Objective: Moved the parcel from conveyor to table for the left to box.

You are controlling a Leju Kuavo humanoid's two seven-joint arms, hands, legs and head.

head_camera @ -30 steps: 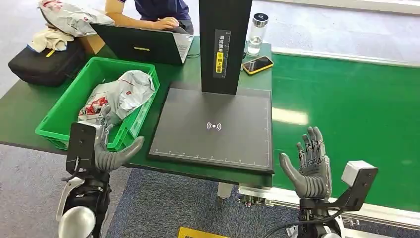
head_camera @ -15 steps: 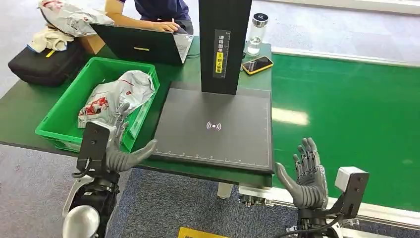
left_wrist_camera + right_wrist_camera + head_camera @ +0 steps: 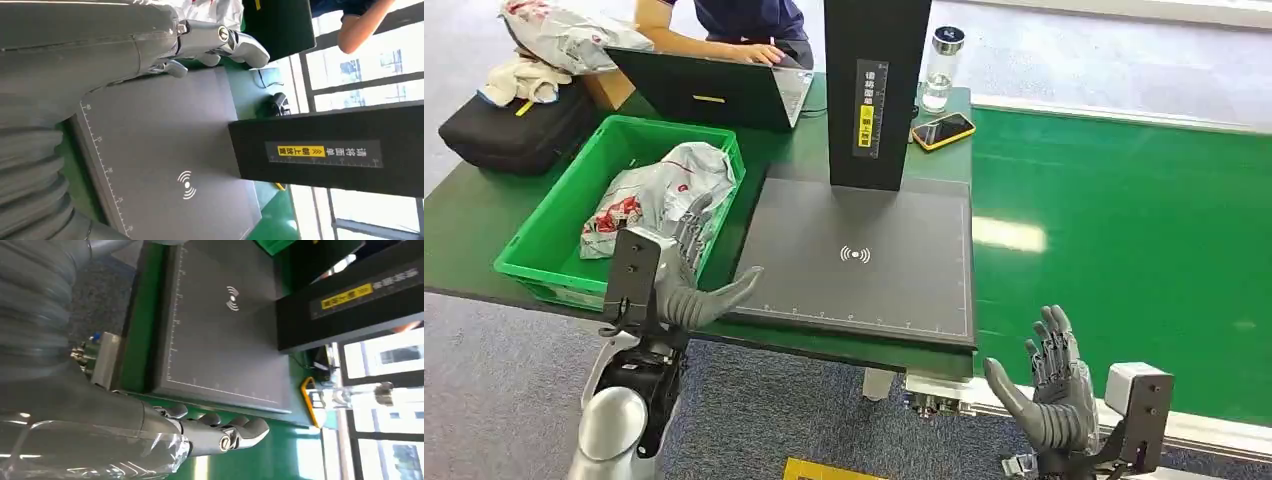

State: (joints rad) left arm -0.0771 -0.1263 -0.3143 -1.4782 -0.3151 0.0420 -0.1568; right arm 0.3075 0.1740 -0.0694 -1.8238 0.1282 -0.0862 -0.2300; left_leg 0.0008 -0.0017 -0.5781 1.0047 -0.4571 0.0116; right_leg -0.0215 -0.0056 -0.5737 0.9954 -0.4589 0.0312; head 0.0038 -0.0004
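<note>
Green bin [image 3: 544,262] at the table's left edge held the parcel [image 3: 659,190], so boxing looked done. Left hand [image 3: 686,268] and right hand [image 3: 1052,392] were spread wide, holding nothing; the conveyor [image 3: 1124,230] carried no parcel.

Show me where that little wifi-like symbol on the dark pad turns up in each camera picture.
Head view: the symbol sits mid-pad, just in front of the black post.
Left wrist view: low centre, beside the post.
Right wrist view: near the top.
Shared landmark: the post's yellow label.

Parcel [image 3: 659,195] in bin [image 3: 544,225], left of pad [image 3: 864,255]
</note>
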